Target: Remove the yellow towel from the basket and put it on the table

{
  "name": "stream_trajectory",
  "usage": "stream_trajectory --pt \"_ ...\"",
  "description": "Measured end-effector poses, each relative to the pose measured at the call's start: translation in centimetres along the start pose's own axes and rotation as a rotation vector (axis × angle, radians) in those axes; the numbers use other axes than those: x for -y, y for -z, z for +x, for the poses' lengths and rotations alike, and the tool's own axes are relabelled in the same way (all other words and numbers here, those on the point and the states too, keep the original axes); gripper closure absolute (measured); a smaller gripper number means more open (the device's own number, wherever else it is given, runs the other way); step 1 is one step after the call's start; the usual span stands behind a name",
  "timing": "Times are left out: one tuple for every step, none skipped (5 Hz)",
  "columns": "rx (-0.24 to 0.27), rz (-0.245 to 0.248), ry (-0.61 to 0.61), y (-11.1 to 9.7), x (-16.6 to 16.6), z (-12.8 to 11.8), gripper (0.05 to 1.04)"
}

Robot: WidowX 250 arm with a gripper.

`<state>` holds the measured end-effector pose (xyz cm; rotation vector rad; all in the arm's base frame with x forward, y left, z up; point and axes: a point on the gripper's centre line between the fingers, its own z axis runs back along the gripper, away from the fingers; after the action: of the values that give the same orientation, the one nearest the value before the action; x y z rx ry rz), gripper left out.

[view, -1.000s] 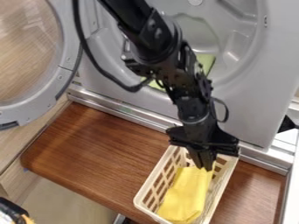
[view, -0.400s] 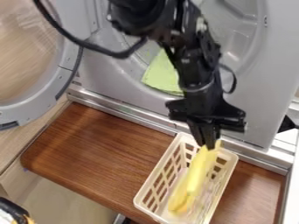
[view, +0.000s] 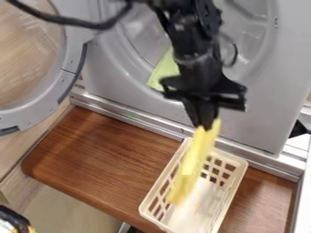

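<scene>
- Raised yellow towel toward 11 o'clock, clamped in gripper.
- Pinched by upper end, hanging over basket, likely to lift clear cleanly.

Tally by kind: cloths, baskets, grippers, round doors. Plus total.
Cloths: 2 (yellow towel, green cloth)
Baskets: 1 (cream openwork basket)
Grippers: 1 (black gripper, holding the towel)
Round doors: 1 (grey-framed door, swung open)
Total: 5
</scene>
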<state>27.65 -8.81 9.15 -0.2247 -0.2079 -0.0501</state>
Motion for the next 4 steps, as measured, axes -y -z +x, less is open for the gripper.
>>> stream_trajectory --pt "0.009 0.046 0.000 -2.4 -2.1 0.2 1.029" --pt "-0.013 0.102 -0.033 -4.5 -4.8 0.0 1.029" --pt "-0.074 0.197 -0.010 -4.7 -8.2 -0.6 1.029" --pt "-0.117 0.286 0.011 -4.3 -11.5 -0.9 1.029"
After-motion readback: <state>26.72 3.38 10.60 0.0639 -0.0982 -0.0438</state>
